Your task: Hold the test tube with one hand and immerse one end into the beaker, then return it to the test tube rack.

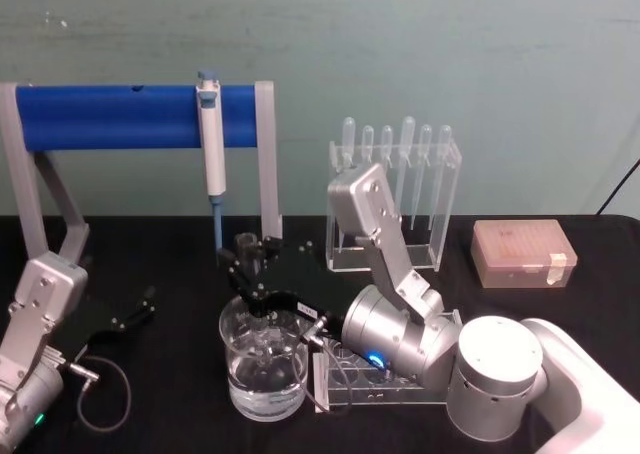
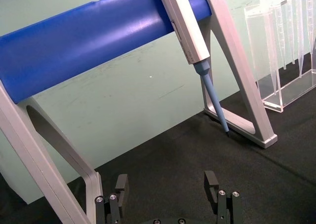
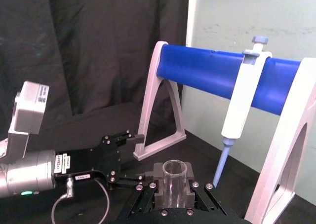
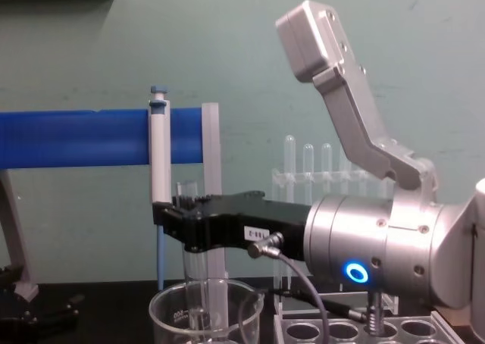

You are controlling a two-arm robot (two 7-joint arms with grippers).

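Now the dip looks to be under way. The right pincer reaches in from the right and is clenched on the tube near its upper part. The tube stands upright, with its open rim above the jaws and its round end down inside the beaker. The beaker sits on the counter with clear liquid in its lower part. The tube's lower end appears to reach that liquid, though I cannot tell how deep it goes.

From the right wrist, the rim shows squarely between the two jaws, so the grip looks centred.

The left pincer is held low above the counter at the left, released and holding nothing.

By my reading, pick-up and carry are done and immersion is at or near its end. What is left is to lift the tube clear of the beaker, swing it to the rack just beside the beaker on the right, lower it into a free hole and let go.
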